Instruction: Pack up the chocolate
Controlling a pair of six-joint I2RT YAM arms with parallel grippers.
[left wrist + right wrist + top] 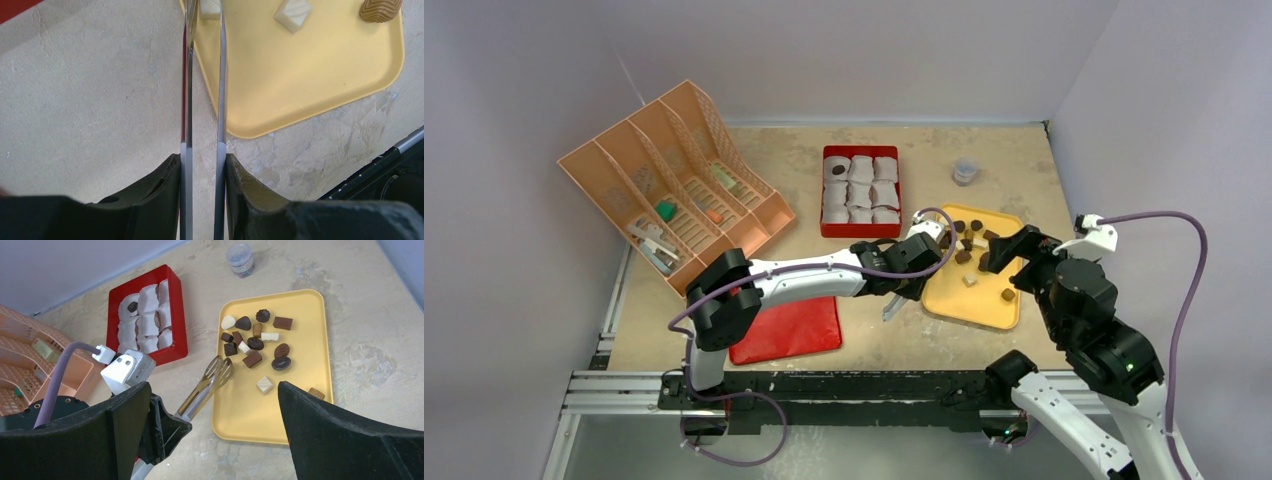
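Peach plastic on the far left: a slotted file organiser [674, 180] lying on the table [874, 345], with a flat red lid [789, 328] in front of it by the left arm's base. Moving across, there's the red box [862, 232], lined with white paper cups [861, 195], and one dark piece [838, 170] already sits in the back-left cup.

Now the left gripper [202, 160]: its jaws are clamped on a pair of metal tongs [220, 100], one black finger pressing each arm from the outside. The tongs reach forward over the left edge of the yellow tray [969, 305]. A white piece shows between the arms at the very top of the left wrist view; whether the tips touch it, I can't tell.

On to the tray. The chocolate [255, 343] lies mostly clustered in its far half, ahead of the tong tips. A white cube [292, 12] and a tan ribbed piece [380, 9] sit apart nearer the front. A small grey jar [965, 172] stands on the table beyond the tray.

Far right, the right gripper [214, 390] hangs above the tray's near-right side, jaws spread wide with nothing between them and the chocolate well below.
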